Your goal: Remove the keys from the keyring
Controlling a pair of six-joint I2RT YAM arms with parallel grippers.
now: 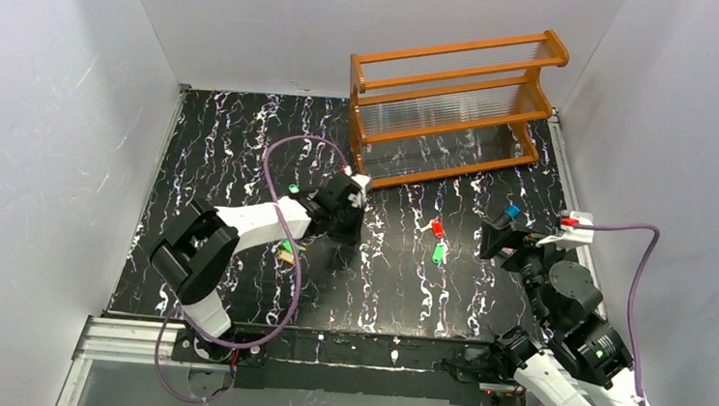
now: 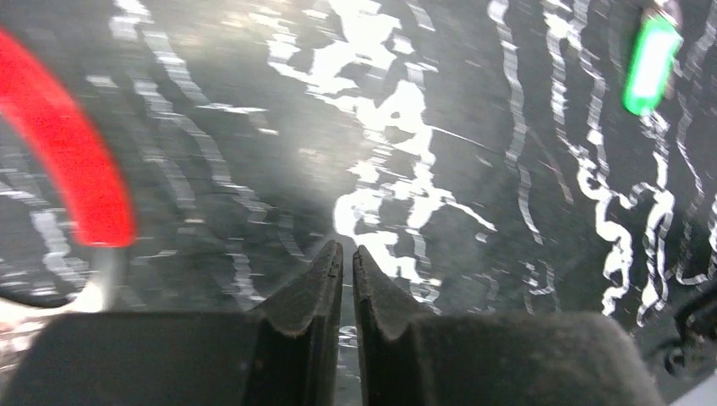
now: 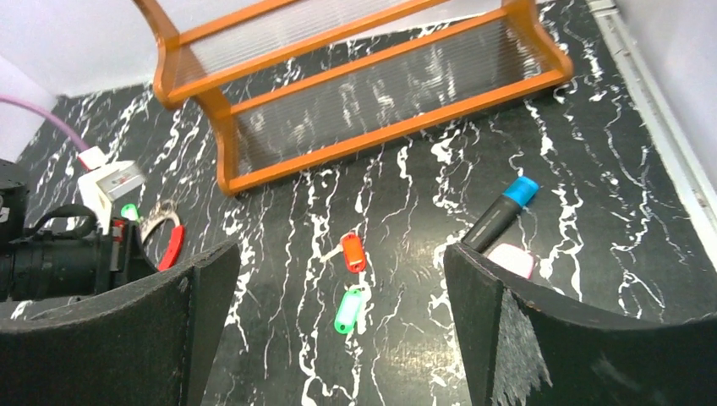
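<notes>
The keyring shows in the right wrist view as a silvery loop [image 3: 155, 223] with a red segment [image 3: 172, 245]. The red segment also fills the left of the left wrist view [image 2: 80, 165]. A green key [image 3: 128, 211] lies by the ring, seen too in the left wrist view [image 2: 651, 63]. My left gripper [image 2: 347, 254] is shut on nothing, just right of the red segment, low over the mat [image 1: 348, 207]. A red key [image 1: 436, 227] and a green key [image 1: 439, 253] lie loose mid-table. A yellow key [image 1: 286, 252] lies under my left arm. My right gripper [image 3: 340, 252] is open and empty.
An orange wooden rack [image 1: 455, 109] stands at the back right. A black marker with a blue cap [image 3: 507, 211] and a pink object [image 3: 510, 258] lie by my right gripper [image 1: 495, 239]. The left arm's purple cable [image 1: 282, 211] loops over the mat.
</notes>
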